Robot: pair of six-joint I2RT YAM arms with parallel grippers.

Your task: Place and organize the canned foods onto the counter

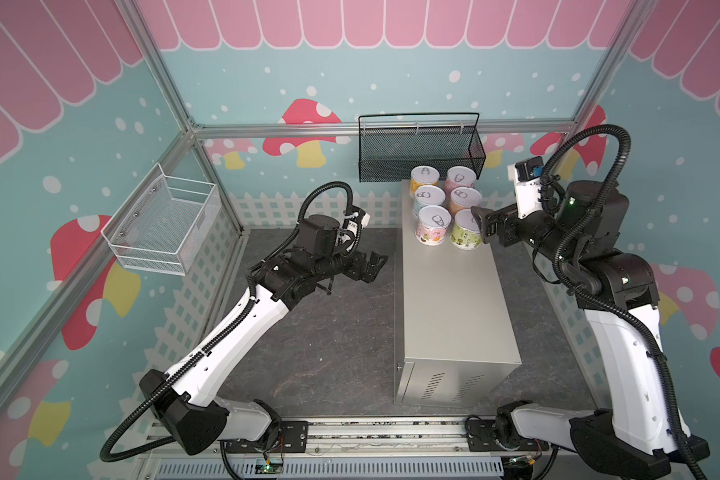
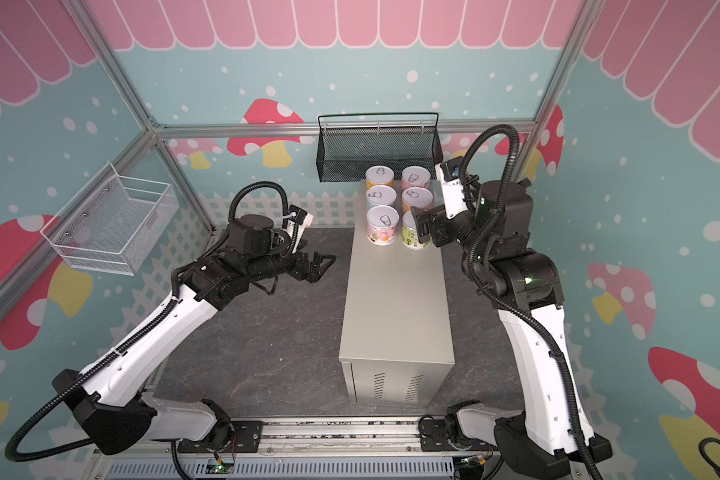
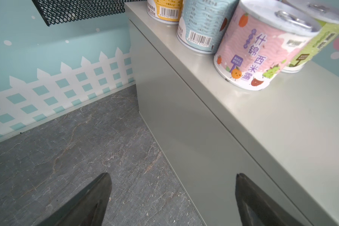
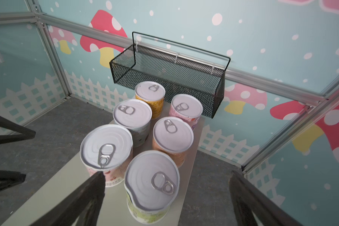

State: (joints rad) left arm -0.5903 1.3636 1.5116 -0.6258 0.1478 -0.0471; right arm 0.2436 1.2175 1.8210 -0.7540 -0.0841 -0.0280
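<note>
Black fingers point(image 4: 76, 195) of right claw point(image 4: 166, 174) spread wide beside six canned foods point(image 4: 141, 137)

Right wrist view: the short cylindrical green can point(image 4: 152, 182) with a silver pull-tab lid appears between the parted fingers; whether they touch it cannot be told. Just beside it stands the pink-white can point(image 4: 107, 146). Behind come the orange can point(image 4: 172, 135) and light blue can point(image 4: 132, 114), then the pink can point(image 4: 186, 106) and yellow can point(image 4: 150, 97): two rows of three, upright, at the far end of the beige-grey rectangular metal cabinet surface point(image 4: 63, 185), below the black mesh basket point(image 4: 168, 72).

Left wrist view: the left claw point(image 3: 172, 174) has its fingers point(image 3: 86, 201) apart, low beside the cabinet's side wall, over the dark grey marbled floor point(image 3: 67, 146). The pink-white can stands near the surface's edge above.

Both top views: the left claw hangs left of the surface, apart from the cans; the right claw sits at the green can's right side. A white wire basket point(image 1: 163, 224) hangs on the left wall.
</note>
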